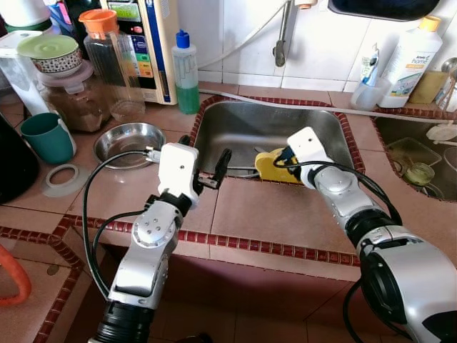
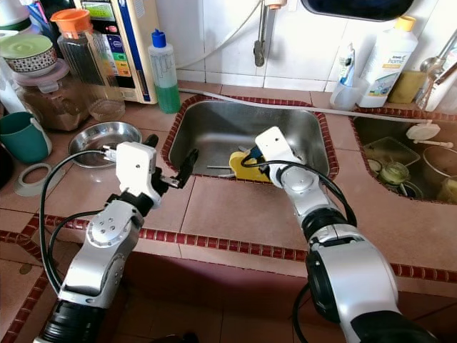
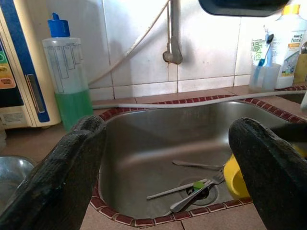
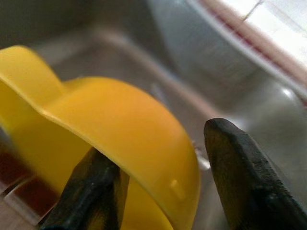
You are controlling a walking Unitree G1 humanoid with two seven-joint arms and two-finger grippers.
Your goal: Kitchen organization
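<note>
A yellow cup [image 1: 273, 166] hangs tilted just inside the front wall of the steel sink [image 1: 235, 125]. My right gripper [image 1: 284, 158] is shut on the yellow cup [image 4: 120, 129], with one finger inside it and the other finger [image 4: 249, 177] outside its wall. My left gripper [image 1: 206, 153] hovers open over the counter tiles at the sink's front left corner and holds nothing. The left wrist view looks between its fingers [image 3: 62, 167] into the basin. A fork and other cutlery [image 3: 192, 188] lie by the drain there.
A steel bowl [image 1: 128, 141], a teal cup [image 1: 46, 136], jars and a green soap bottle [image 1: 187, 71] crowd the counter on the left. A faucet [image 1: 282, 36] hangs over the sink. A second basin [image 1: 421, 171] with dishes lies on the right, behind it a white detergent bottle [image 1: 410, 61].
</note>
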